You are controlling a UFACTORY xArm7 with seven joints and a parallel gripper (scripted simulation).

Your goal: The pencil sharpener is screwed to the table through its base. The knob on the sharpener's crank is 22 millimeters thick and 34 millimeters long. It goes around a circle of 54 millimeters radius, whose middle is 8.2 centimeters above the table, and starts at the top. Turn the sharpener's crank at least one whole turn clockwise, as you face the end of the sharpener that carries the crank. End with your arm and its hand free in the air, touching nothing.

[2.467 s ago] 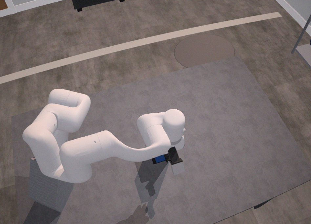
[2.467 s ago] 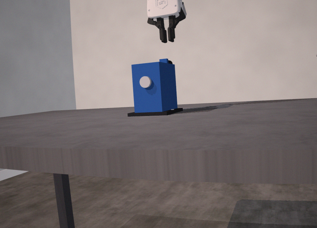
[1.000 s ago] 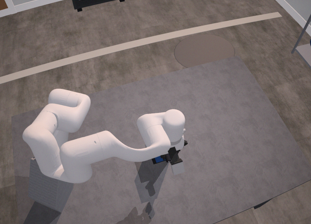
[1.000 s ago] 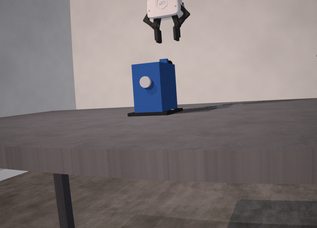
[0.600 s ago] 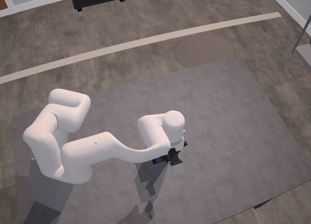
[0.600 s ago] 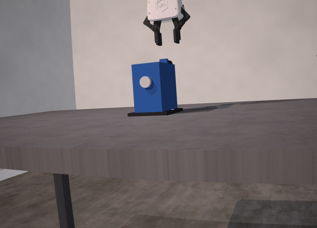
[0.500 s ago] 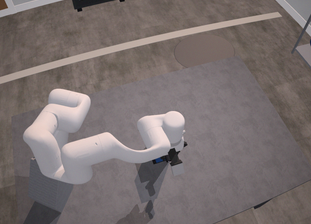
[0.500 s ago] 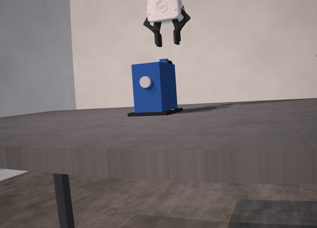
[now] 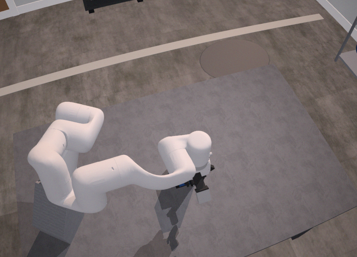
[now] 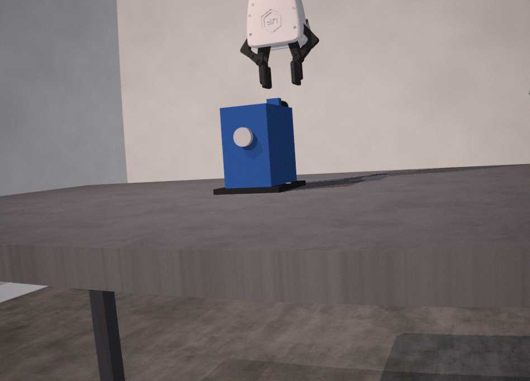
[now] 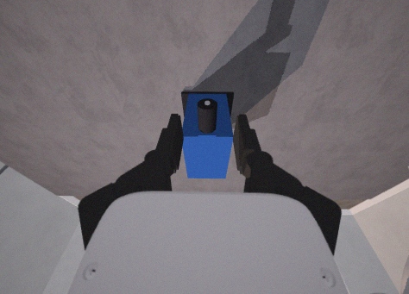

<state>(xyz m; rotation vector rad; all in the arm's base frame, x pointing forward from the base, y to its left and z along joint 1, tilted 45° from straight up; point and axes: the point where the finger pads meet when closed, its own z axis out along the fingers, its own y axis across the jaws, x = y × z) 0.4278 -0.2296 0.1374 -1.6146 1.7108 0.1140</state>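
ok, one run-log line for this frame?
phase: approach | gripper: open, empty, above blue box-shaped pencil sharpener | dark cylindrical crank knob: top, untouched | turn: not started

The only sign is a small six-sided logo with letters that look like "UF" pressed into the white body of the gripper (image 10: pixel 279 76), and no other words or numbers can be read anywhere.
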